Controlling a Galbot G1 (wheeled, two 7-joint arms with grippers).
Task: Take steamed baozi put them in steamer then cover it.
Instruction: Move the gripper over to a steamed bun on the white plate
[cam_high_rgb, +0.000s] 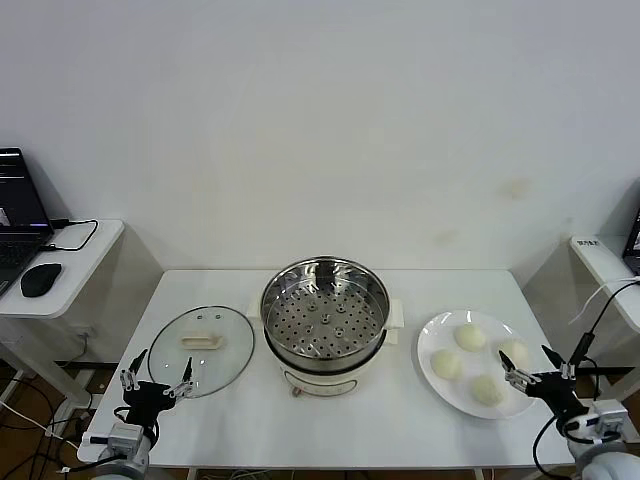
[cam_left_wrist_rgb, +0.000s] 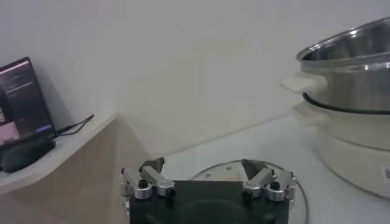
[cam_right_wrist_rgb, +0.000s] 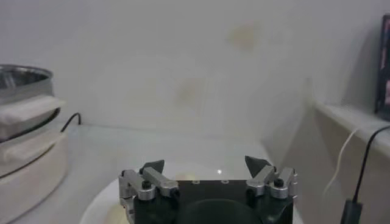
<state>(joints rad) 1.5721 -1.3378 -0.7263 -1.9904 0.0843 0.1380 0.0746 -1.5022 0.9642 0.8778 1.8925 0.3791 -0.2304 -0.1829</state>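
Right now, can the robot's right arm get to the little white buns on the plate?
Probably yes. The right gripper is open and sits at the near edge of the plate, right beside the four steamed baozi. Nothing stands between them, so the way looks free.

right tool open, steamer nearby, plate perhaps

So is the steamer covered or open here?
Open. The steamer shows its bare perforated tray, and the glass lid lies flat on the table to its left.
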